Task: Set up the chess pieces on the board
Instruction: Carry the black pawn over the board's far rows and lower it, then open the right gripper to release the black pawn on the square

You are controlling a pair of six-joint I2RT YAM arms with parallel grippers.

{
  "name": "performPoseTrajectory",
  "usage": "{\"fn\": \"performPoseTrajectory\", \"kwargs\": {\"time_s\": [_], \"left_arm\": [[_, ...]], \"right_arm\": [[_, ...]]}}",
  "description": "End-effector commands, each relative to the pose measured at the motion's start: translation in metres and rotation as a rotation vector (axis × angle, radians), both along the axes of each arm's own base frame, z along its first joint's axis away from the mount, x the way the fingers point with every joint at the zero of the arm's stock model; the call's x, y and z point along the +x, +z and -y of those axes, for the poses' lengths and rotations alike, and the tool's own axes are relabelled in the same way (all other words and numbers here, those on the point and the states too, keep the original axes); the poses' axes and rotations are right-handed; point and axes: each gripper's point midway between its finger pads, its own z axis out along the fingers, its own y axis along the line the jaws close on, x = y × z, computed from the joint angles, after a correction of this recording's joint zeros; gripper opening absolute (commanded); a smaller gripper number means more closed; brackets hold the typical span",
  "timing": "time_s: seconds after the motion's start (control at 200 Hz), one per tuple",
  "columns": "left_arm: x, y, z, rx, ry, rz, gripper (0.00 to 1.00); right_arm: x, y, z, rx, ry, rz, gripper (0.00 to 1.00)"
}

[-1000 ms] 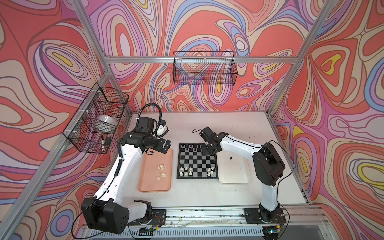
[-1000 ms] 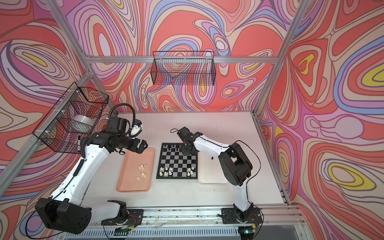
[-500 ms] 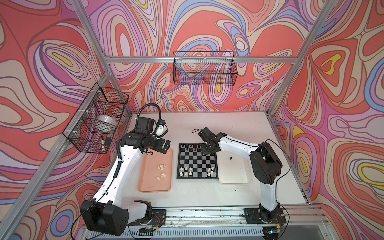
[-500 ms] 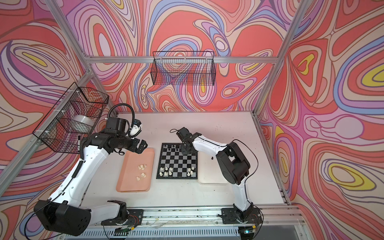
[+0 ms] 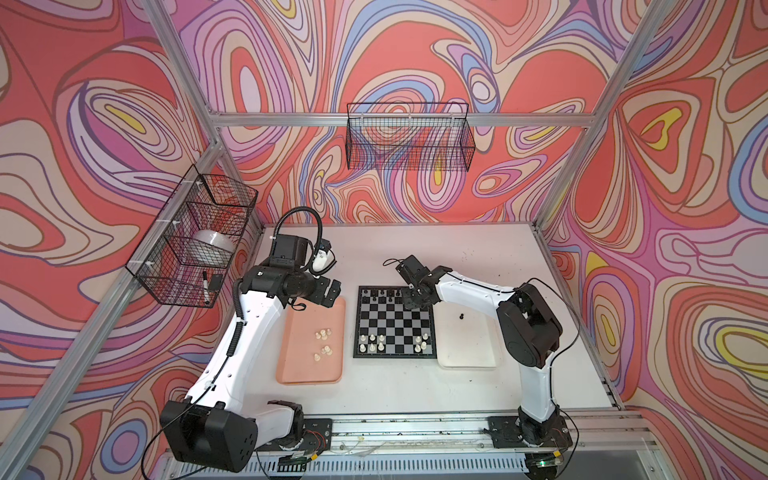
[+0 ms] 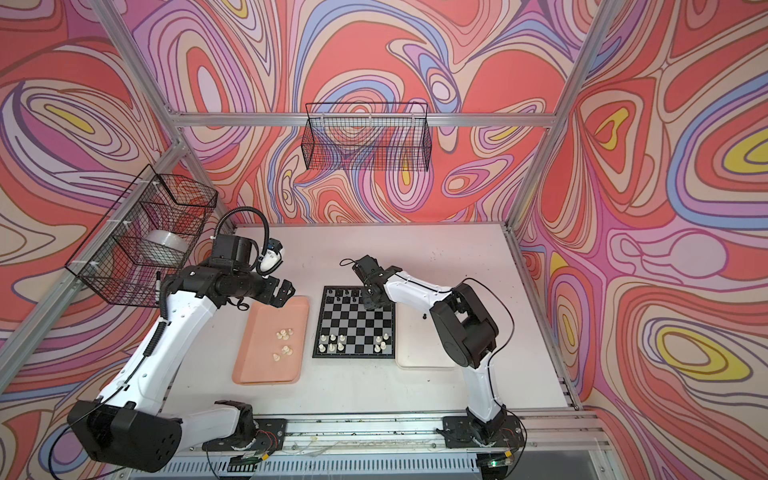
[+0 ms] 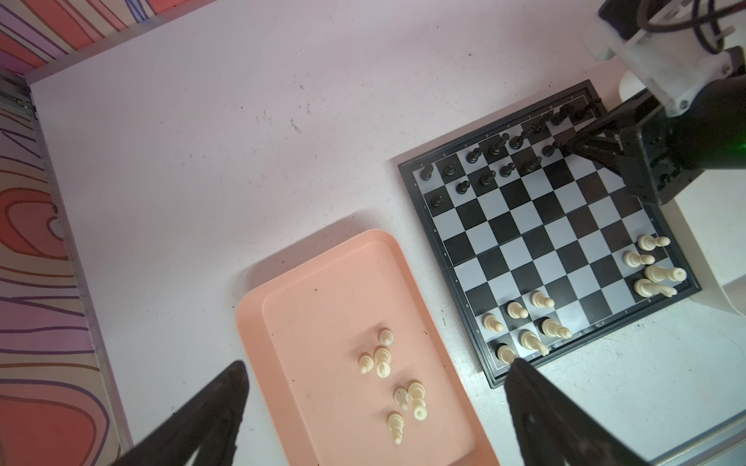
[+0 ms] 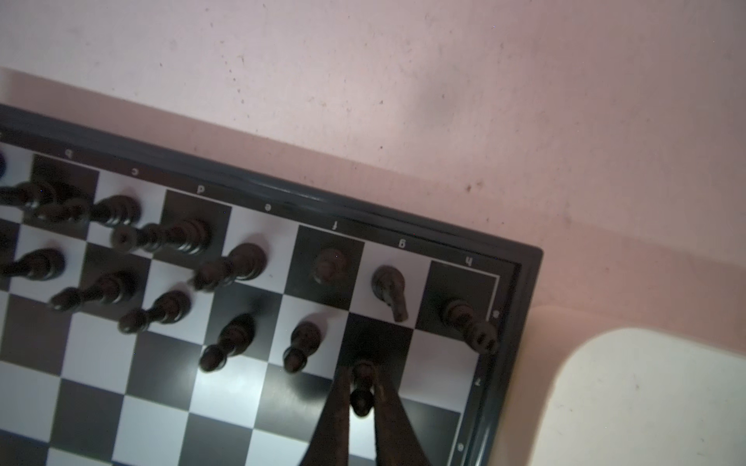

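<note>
The board (image 5: pixel 395 324) lies mid-table, seen in both top views (image 6: pixel 353 328). Black chess pieces (image 5: pixel 382 294) fill its far row and most of the next, and white ones (image 5: pixel 372 347) stand in its near rows. Over the far right squares my right gripper (image 5: pixel 411 301) is shut on a black pawn (image 8: pixel 362 397). The pawn's base is at a dark square, and I cannot tell whether it touches. My left gripper (image 5: pixel 332 293) hangs open and empty above the far end of the pink tray (image 5: pixel 309 365). Several white pieces (image 7: pixel 381 359) lie in that tray.
A white tray (image 5: pixel 467 345) right of the board holds one black piece (image 5: pixel 460 316). Wire baskets hang on the back wall (image 5: pixel 409 141) and the left wall (image 5: pixel 195 237). The right arm's forearm reaches over the white tray.
The right arm's elbow has shifted slightly toward the board while its gripper stays over the far right squares with the pawn. The left arm has not moved.
</note>
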Motion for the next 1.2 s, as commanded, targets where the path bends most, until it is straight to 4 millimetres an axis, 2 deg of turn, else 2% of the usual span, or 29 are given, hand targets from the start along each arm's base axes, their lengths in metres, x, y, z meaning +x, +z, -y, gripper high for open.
{"fn": "performPoseTrajectory", "kwargs": {"time_s": [0.0, 0.361, 0.691, 1.197], "left_arm": [[-0.005, 0.003, 0.001, 0.001, -0.018, 0.013, 1.00], [-0.005, 0.004, 0.002, -0.005, -0.024, 0.018, 1.00], [-0.005, 0.008, 0.003, -0.010, -0.026, 0.026, 1.00], [-0.007, 0.014, 0.005, -0.022, -0.034, 0.024, 1.00]], "right_arm": [[0.005, -0.005, 0.001, -0.020, -0.006, 0.011, 0.13], [0.005, -0.006, 0.002, -0.016, -0.008, 0.008, 0.17], [0.005, 0.008, 0.004, -0.011, -0.006, 0.026, 0.24], [-0.009, 0.033, 0.011, 0.002, 0.008, 0.021, 0.28]]}}
